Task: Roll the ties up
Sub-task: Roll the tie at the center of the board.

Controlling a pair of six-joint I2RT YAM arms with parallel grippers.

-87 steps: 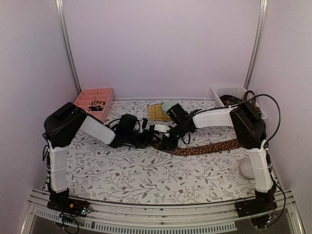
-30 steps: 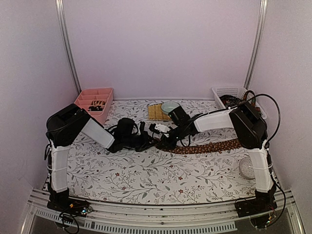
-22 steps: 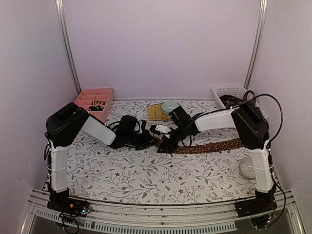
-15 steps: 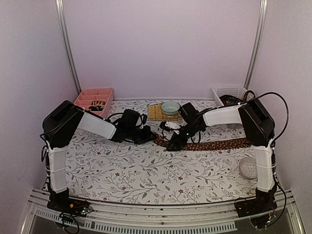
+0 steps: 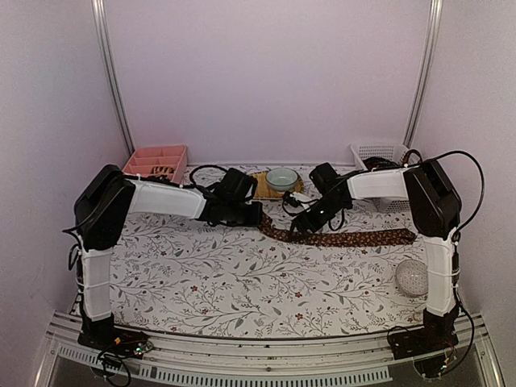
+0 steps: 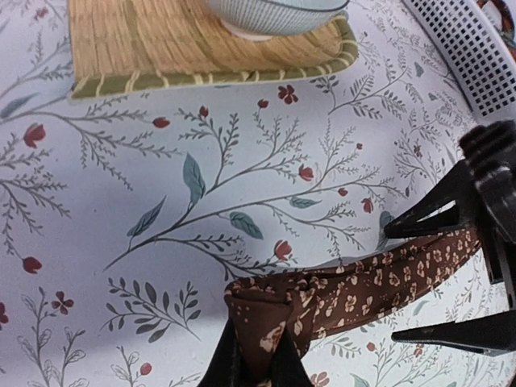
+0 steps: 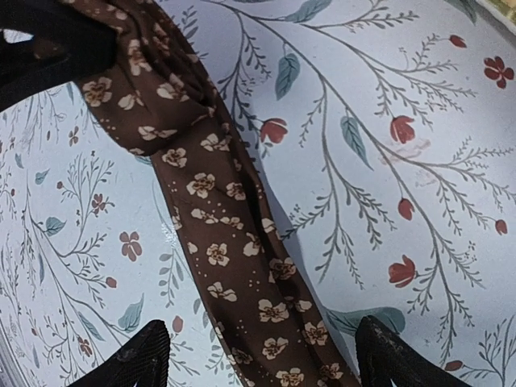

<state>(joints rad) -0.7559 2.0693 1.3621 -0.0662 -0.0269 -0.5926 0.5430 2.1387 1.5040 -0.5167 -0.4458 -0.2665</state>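
Note:
A long brown tie (image 5: 347, 239) with small cream flowers lies across the table from the middle to the right. My left gripper (image 5: 260, 216) is shut on its folded left end (image 6: 266, 310), pinching the fold between the fingers. My right gripper (image 5: 301, 226) is open, its two fingertips (image 7: 145, 347) standing on either side of the tie (image 7: 234, 258) without gripping it. In the left wrist view the right gripper's fingers (image 6: 435, 214) straddle the tie just right of the held end. Small dark rolls sit in the pink tray (image 5: 156, 164).
A yellowish woven mat (image 5: 262, 184) with a pale bowl (image 5: 281, 177) on it lies just behind the grippers. A white basket (image 5: 385, 157) with dark fabric stands at the back right. A pale round object (image 5: 411, 276) sits near the right arm's base.
The right gripper has moved right, and both have moved toward the back, carrying the tie's left end along. The tie now lies further right and straighter on the table.

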